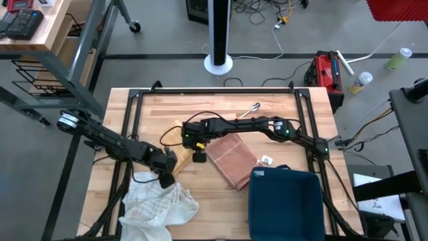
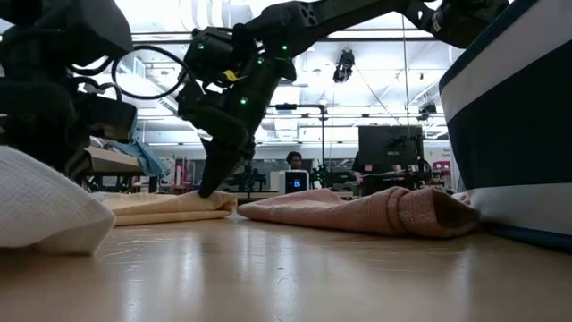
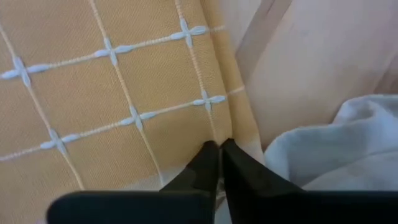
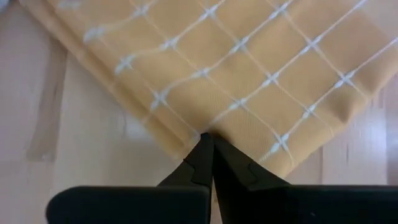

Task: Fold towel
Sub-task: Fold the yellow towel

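A folded yellow towel with a white grid [image 3: 112,93] [image 4: 249,68] [image 1: 175,139] lies flat on the wooden table [image 1: 221,110], left of centre. Both arms cover most of it in the high view. My left gripper [image 3: 219,146] [image 1: 169,173] is shut at the towel's edge, beside a crumpled white towel [image 3: 336,155]. My right gripper [image 4: 208,138] [image 1: 198,154] [image 2: 210,186] reaches in from the right and points steeply down, shut at another edge of the yellow towel. My left gripper has its shut fingertips on the yellow towel's hemmed edge [image 3: 214,127], slanting down from above. The cloth puckers slightly at the tips, and the towel lies flat on the table. How many layers sit between the fingers does not show. My right gripper meets the yellow towel's folded edge [image 4: 205,127] with its shut fingertips, coming steeply from above. A crease runs away from the tips across the cloth. The towel lies on the table [image 2: 170,207]. The fingers hide how much cloth they hold.
A folded pink towel [image 1: 233,161] [image 2: 357,210] lies right of centre. A dark blue bin [image 1: 284,204] [image 2: 518,116] stands at the near right, the white towel [image 1: 160,204] [image 2: 45,215] at the near left. A spoon [image 1: 249,110] lies toward the far edge.
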Robot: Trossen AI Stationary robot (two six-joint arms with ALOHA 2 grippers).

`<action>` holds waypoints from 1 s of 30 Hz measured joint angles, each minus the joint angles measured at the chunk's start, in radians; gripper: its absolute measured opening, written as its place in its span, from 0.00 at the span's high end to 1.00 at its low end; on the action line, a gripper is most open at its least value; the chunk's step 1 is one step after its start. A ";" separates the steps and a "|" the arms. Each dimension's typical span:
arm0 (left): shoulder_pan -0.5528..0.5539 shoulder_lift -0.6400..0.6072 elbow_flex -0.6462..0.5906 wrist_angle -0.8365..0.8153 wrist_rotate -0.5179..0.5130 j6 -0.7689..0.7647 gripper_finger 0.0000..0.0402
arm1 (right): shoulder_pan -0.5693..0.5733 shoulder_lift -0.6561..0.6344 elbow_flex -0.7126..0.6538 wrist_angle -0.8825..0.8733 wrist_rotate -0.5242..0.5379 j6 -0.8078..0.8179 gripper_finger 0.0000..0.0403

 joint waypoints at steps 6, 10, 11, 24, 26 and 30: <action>0.000 -0.004 -0.003 0.004 -0.026 -0.004 0.96 | 0.015 -0.001 0.000 0.034 -0.045 0.037 0.99; 0.000 -0.003 -0.004 0.012 -0.060 0.000 0.97 | 0.030 0.001 0.000 0.075 -0.047 0.049 0.99; 0.000 -0.003 -0.004 0.012 -0.064 0.000 0.98 | 0.032 0.002 0.000 0.102 -0.045 0.053 0.99; -0.009 -0.002 -0.004 0.014 -0.097 -0.029 0.99 | -0.026 0.026 -0.070 0.072 0.045 0.159 1.00; -0.010 -0.002 -0.004 0.014 -0.101 -0.028 0.99 | -0.034 0.018 -0.070 0.058 0.035 0.161 1.00; -0.011 -0.026 -0.002 0.011 -0.077 -0.027 0.96 | -0.041 -0.017 -0.075 0.033 0.011 0.150 1.00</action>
